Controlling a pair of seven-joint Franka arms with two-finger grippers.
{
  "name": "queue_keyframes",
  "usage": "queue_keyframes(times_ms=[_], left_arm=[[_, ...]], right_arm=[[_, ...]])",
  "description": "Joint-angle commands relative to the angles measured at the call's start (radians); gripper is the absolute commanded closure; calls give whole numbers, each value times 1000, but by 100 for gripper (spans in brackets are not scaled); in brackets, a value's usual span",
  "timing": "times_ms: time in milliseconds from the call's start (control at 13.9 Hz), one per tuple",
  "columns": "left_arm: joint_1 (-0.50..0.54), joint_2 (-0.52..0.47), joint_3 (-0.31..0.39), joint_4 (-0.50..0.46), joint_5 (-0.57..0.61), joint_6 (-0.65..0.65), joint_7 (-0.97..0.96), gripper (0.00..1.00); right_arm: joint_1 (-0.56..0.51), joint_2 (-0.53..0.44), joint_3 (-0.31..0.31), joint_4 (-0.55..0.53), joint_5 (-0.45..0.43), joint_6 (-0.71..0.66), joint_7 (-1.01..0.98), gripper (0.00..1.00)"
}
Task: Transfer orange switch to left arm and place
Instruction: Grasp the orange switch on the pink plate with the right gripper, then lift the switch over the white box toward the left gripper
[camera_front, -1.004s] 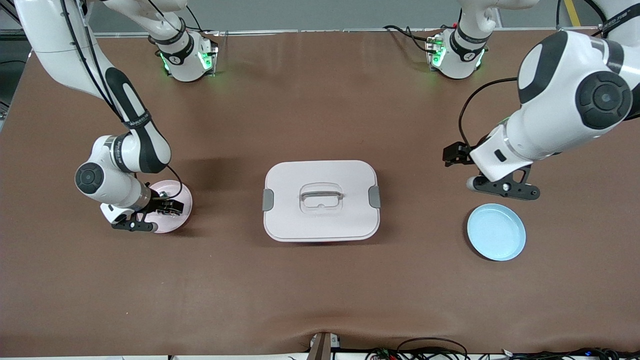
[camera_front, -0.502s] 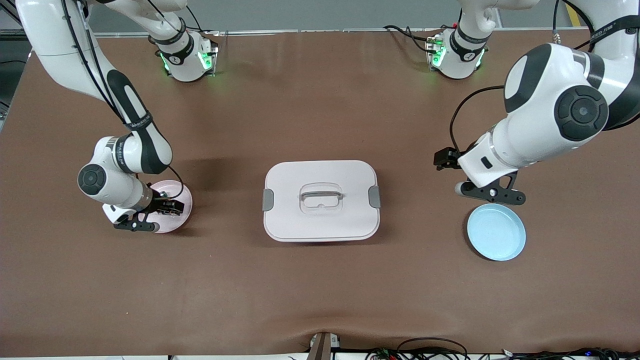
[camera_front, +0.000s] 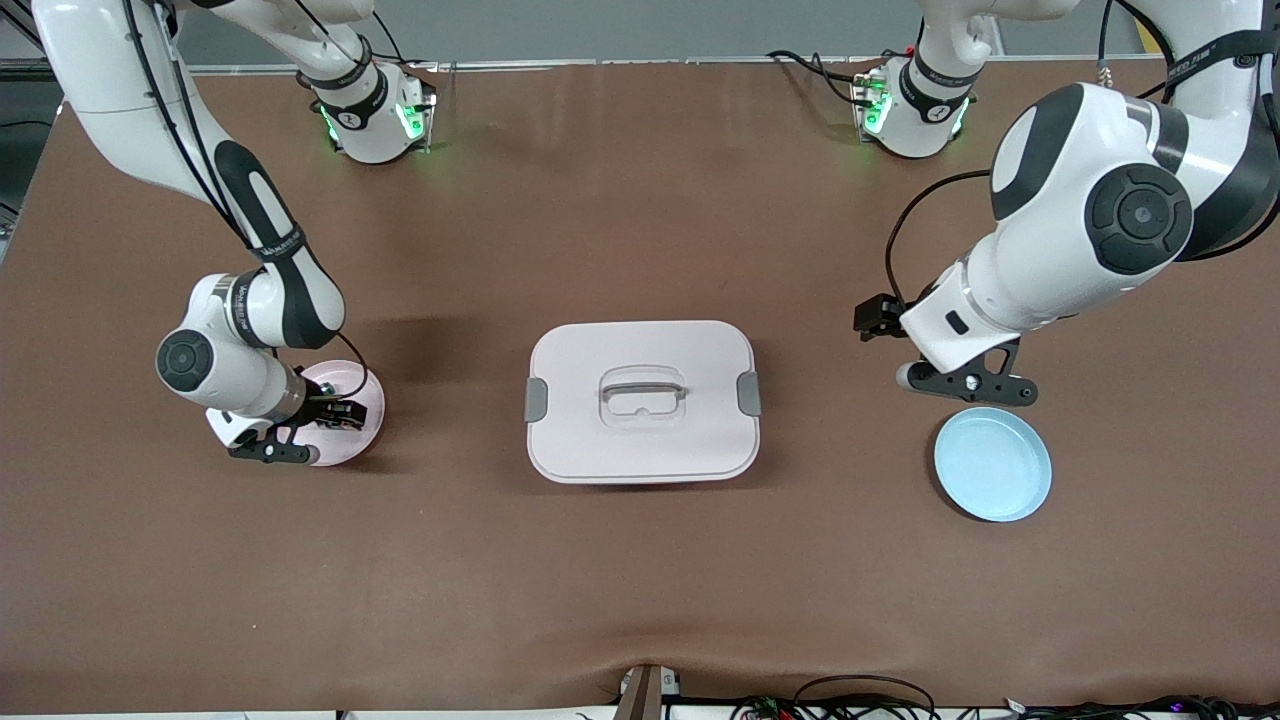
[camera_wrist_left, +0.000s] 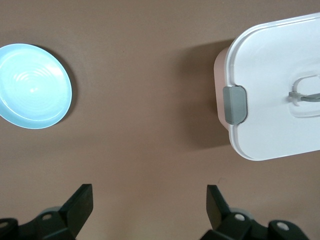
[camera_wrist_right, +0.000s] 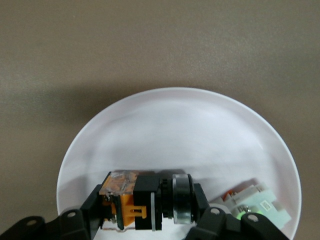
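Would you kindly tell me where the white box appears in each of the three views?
Front view: the box sits mid-table, between the pink plate and blue plate.
Left wrist view: box at the edge, cropped.
Right wrist view: not in it.
Shared landmark: the blue plate.

In the front view the right arm (camera_front: 245, 340) hides the orange switch. In the right wrist view the frame's lower edge crops the right claw (camera_wrist_right: 145, 220), which partly hides the green-part switch (camera_wrist_right: 255, 207).

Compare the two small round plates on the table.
The pale pink round plate lies at the right arm's end, under the right gripper, and holds the orange switch and a green-part switch. The light blue round plate lies at the left arm's end, bare. Both are small and shallow.
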Motion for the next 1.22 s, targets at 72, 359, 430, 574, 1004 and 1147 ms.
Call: queue_keyframes(times_ms=[72, 359, 430, 574, 1004, 1147], left_arm=[[0, -25, -26, 7, -18, 7, -22, 0], [8, -76, -94, 2, -18, 7, -47, 0], [9, -84, -109, 1, -20, 7, -47, 0], [13, -105, -140, -8, -30, 15, -47, 0], [28, -213, -148, -131, -279, 128, -60, 0], [26, -216, -148, -153, -355, 176, -117, 0]], right_arm=[[7, -71, 7, 80, 16, -235, 174, 100], [23, -131, 76, 119, 134, -385, 409, 100], [37, -146, 94, 128, 168, -415, 492, 100], [80, -166, 137, 158, 228, -455, 680, 100], [259, -156, 222, 335, 399, -444, 1207, 100], [315, -148, 220, 379, 444, -403, 1335, 100]])
